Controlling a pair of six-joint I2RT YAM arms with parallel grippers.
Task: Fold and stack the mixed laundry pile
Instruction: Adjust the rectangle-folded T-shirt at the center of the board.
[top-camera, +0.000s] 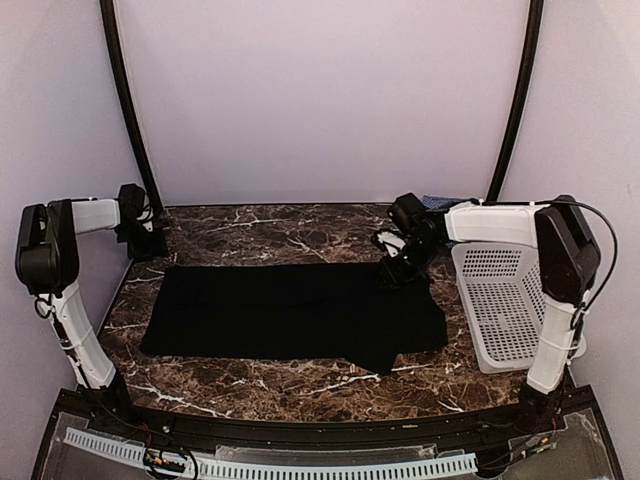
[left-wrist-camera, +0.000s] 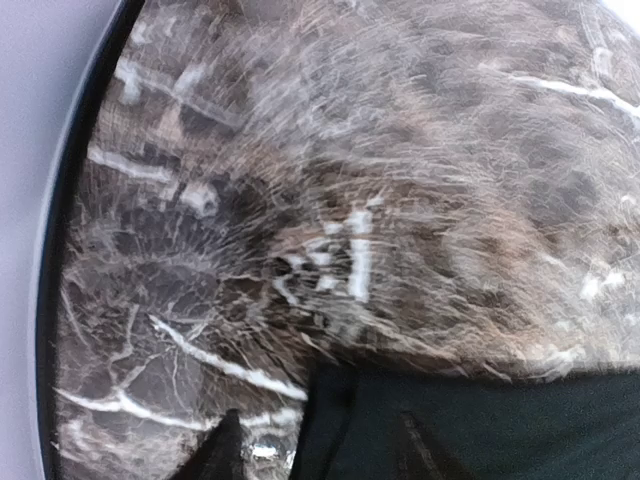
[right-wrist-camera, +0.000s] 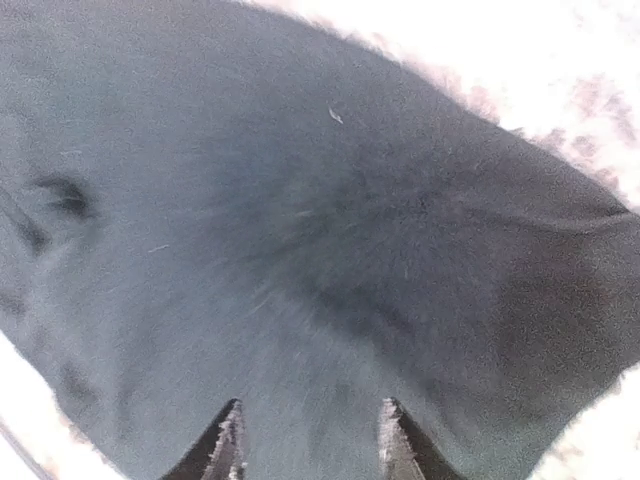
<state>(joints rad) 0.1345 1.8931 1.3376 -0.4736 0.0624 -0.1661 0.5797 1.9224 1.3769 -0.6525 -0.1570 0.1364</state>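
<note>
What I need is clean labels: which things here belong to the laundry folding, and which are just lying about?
Job: black garment, spread flat; blue-checked cloth, only a corner showing.
Lying about: white basket; marble table.

Pretty much the whole shot is the black garment (right-wrist-camera: 300, 250), kinda blurry, with a soft fold running off toward the right edge and a couple of darker creases over on the left. The gripper (right-wrist-camera: 310, 435) pokes in at the bottom, its two dark fingertips (right-wrist-camera: 228, 445) standing apart with cloth showing in the gap between them. A washed-out pale table (right-wrist-camera: 560, 60) peeks out top right and in the bottom corners.
</note>
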